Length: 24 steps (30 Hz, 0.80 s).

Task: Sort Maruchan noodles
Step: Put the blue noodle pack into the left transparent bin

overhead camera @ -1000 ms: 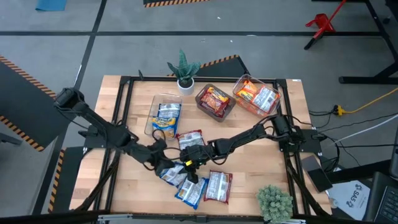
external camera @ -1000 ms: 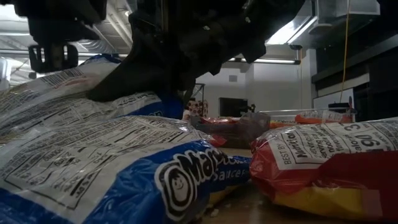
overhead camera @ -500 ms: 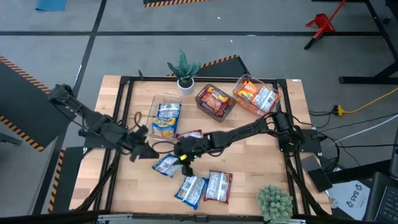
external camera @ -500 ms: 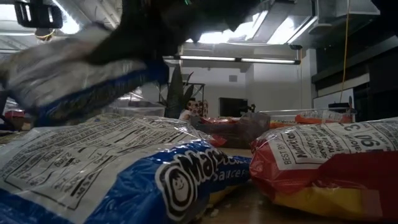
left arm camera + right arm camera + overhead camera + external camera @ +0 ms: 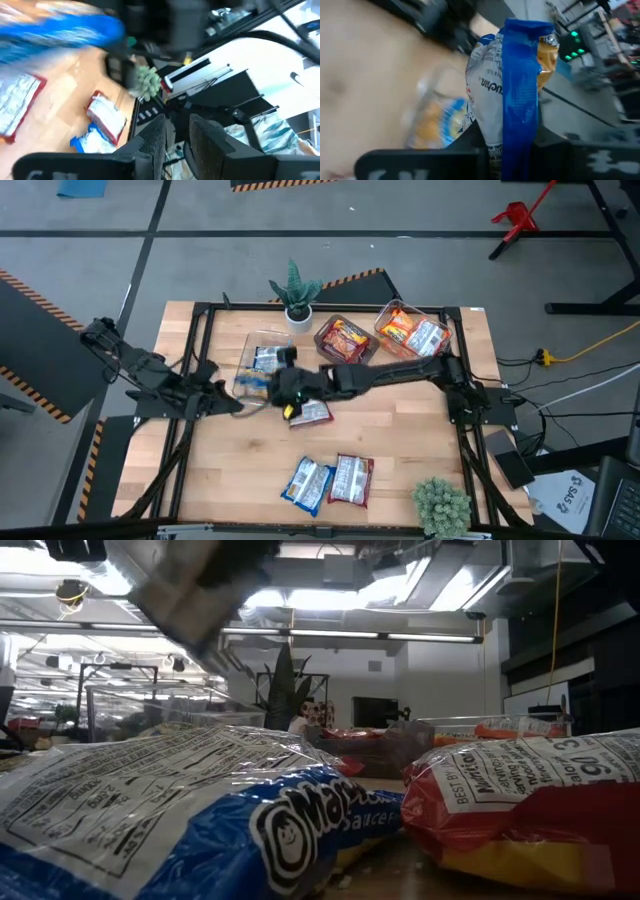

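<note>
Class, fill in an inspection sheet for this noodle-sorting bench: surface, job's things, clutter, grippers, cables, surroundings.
Surface: pale wooden table top in a black frame.
Job's things: a blue-wrapped noodle packet in the right gripper; two packets, blue and red, near the front edge; two clear plastic bins and a dark one holding packets.
Clutter: two small potted plants.
Grippers: right shut on the packet beside the left-hand bin; left gripper empty, at the table's left edge.
Cables: yellow lead on the floor.
Surroundings: grey floor, striped tape.
</note>
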### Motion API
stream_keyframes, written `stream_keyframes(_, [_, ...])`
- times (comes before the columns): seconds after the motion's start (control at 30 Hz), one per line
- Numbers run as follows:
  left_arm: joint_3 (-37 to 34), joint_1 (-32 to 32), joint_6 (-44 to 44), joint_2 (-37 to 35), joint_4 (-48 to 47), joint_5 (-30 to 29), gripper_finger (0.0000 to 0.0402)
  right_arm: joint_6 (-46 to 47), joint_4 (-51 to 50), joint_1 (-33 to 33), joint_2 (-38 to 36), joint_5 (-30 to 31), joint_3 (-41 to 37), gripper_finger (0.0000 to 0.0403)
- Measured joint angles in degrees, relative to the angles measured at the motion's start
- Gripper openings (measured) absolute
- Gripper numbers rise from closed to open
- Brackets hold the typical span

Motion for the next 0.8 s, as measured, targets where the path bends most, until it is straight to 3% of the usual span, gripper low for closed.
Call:
stream_keyframes(0.17, [-0.02, 0.0, 2.39, -3.87, 0.1, -0.51, 0.0082, -9.1, 0.06, -5.28, 0.76, -2.64, -0.04, 0.0041])
stream_keyframes(0.33, [-0.02, -0.01, 4.61, -6.85, 0.11, -1.4, 0.0082, -24.03, 0.53, -10.21, 1.6, -3.96, -0.09, 0.0043])
stream_keyframes(0.47, [-0.02, 0.0, 6.54, -8.21, -0.01, -1.97, 0.0082, -33.56, 0.99, -13.18, 2.09, -8.34, 0.03, 0.0043])
stream_keyframes(0.8, [-0.02, -0.01, 6.63, -8.96, -5.43, -4.25, 0.0082, -53.42, 1.81, -13.38, 6.12, -12.96, -0.07, 0.0044])
